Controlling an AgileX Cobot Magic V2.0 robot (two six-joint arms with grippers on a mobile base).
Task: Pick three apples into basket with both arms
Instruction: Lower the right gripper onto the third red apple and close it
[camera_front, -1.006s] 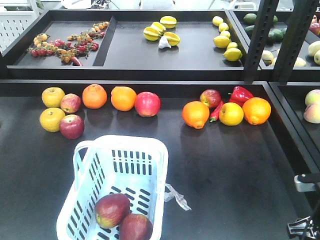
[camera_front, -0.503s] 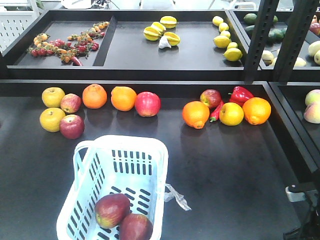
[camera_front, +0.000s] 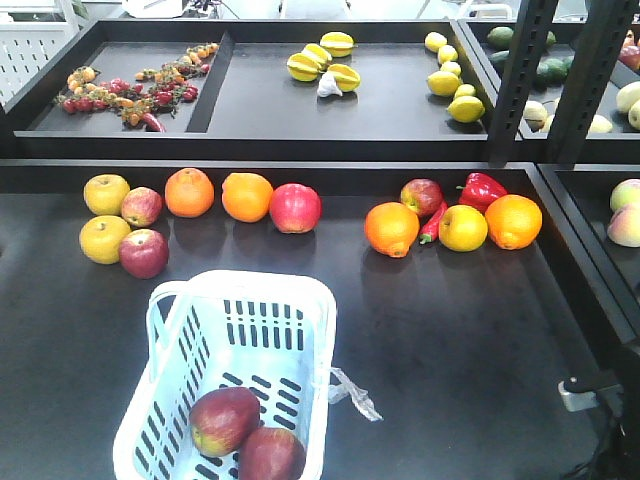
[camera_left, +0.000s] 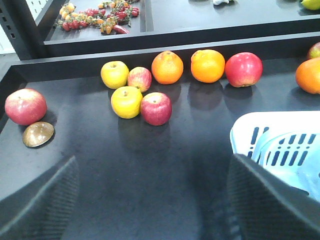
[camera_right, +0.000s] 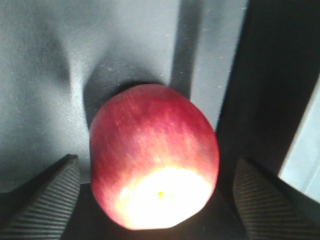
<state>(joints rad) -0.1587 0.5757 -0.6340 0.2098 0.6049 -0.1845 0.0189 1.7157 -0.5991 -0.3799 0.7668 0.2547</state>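
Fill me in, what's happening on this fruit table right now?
Two apples already lie in the pale blue basket. The right gripper has a red apple between its open fingers; whether it is gripped is unclear. The left gripper hangs open and empty over the table, facing the fruit row.

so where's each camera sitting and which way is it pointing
Exterior front: high, looking down and forward over the table at the basket and fruit row; only a bit of the right arm shows at the lower right edge.
Left wrist: low over the table, facing the shelf; both jaws frame the bottom corners.
Right wrist: pointing down at one apple between the jaws.
Shared: front and left wrist both show the basket.
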